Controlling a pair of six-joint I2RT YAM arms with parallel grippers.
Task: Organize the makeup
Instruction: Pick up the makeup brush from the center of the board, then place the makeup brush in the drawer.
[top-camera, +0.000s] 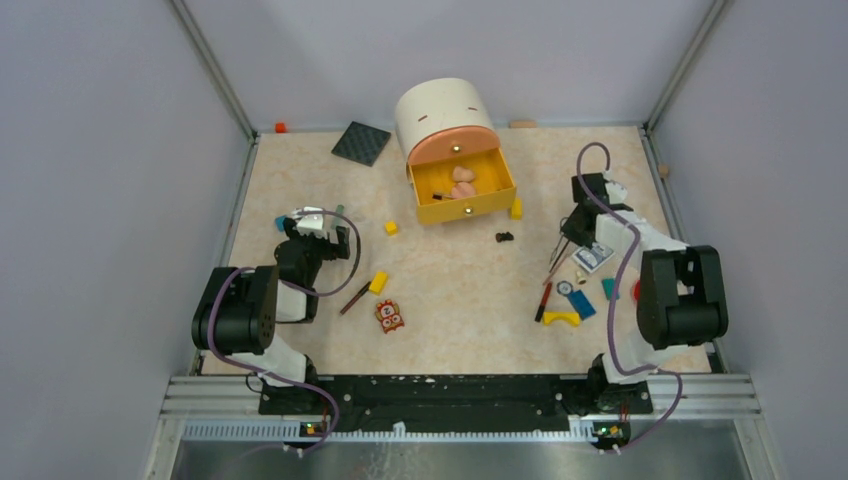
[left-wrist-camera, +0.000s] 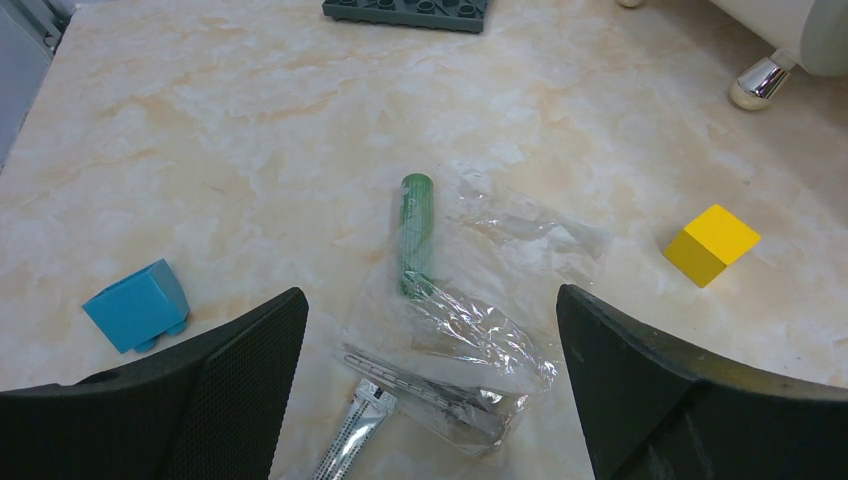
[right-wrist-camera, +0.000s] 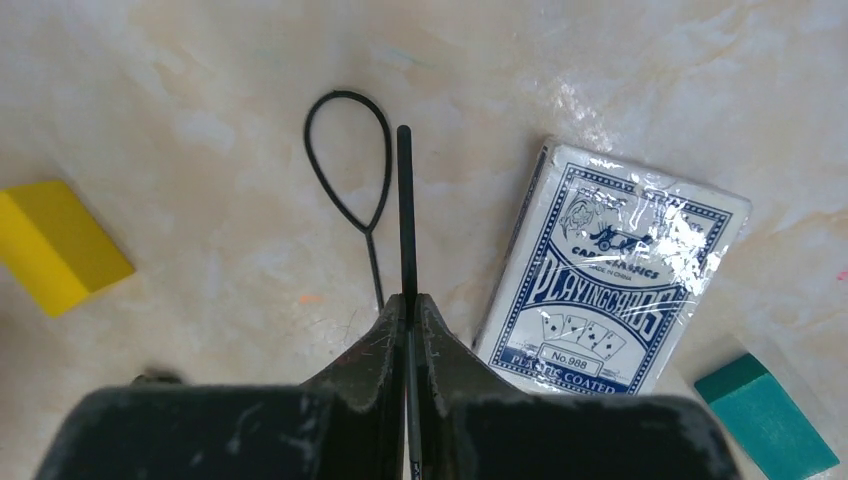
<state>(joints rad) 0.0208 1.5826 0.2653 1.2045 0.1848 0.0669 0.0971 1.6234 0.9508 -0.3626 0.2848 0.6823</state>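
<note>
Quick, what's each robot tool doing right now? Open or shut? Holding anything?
Left tool: open, holding nothing.
Right tool: shut on a thin black stick.

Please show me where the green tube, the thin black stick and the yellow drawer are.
green tube (left-wrist-camera: 416, 235), left wrist view, middle of its body.
black stick (right-wrist-camera: 405, 215), right wrist view, middle of visible shaft.
drawer (top-camera: 440, 212), top external view, front wall.

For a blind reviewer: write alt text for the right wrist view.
The right gripper is shut on a thin black stick above a marbled table. Beside it lie a black wire loop, a playing-card box, a yellow block and a teal block.
</note>
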